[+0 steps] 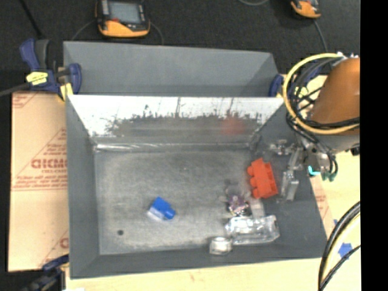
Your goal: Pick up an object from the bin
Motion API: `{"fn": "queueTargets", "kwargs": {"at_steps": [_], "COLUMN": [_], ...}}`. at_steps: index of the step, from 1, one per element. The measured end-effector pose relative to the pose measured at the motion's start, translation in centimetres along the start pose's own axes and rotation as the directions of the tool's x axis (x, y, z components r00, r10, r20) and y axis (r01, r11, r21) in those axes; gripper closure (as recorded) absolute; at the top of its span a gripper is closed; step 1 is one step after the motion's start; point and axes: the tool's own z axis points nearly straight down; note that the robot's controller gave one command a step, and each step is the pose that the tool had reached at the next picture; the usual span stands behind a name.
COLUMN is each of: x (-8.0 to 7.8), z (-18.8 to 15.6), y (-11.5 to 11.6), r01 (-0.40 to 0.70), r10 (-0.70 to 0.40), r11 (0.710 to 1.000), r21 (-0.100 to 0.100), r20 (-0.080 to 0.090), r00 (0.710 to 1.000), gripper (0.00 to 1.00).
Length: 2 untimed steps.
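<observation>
1. By the near wall lie a silver cap (219,245) and a clear plastic piece (251,229).
2. Just behind them is a small purple thing (237,205), and a blue block (161,210) lies well to the left.
3. Farther back, a red block (262,177) sits near the right wall.
4. The gripper (290,183) hangs just right of the red block. I cannot tell whether it is open or closed, or whether it touches the block.

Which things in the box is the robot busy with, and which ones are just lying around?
Part of the job:
gripper, at the right
red block, right beside the gripper, so probably its pick
grey bin

Just lying about:
blue piece, front left
small purple thing
clear plastic piece
small silvery round thing, at the front
</observation>
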Motion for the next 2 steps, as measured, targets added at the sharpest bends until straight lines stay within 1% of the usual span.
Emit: {"fn": "queueTargets", "kwargs": {"at_steps": [1,2], "x": [-5.36,-5.53], "z": [12.09,11.59], "y": [-1.58,-1.47], "r01": [-0.122,-0.117], "r10": [0.122,0.117], "r11": [0.992,0.993], "r21": [-0.003,-0.003], "r20": [0.003,0.009], "r00": [0.992,0.993], "gripper": [0.00,1.00]}}
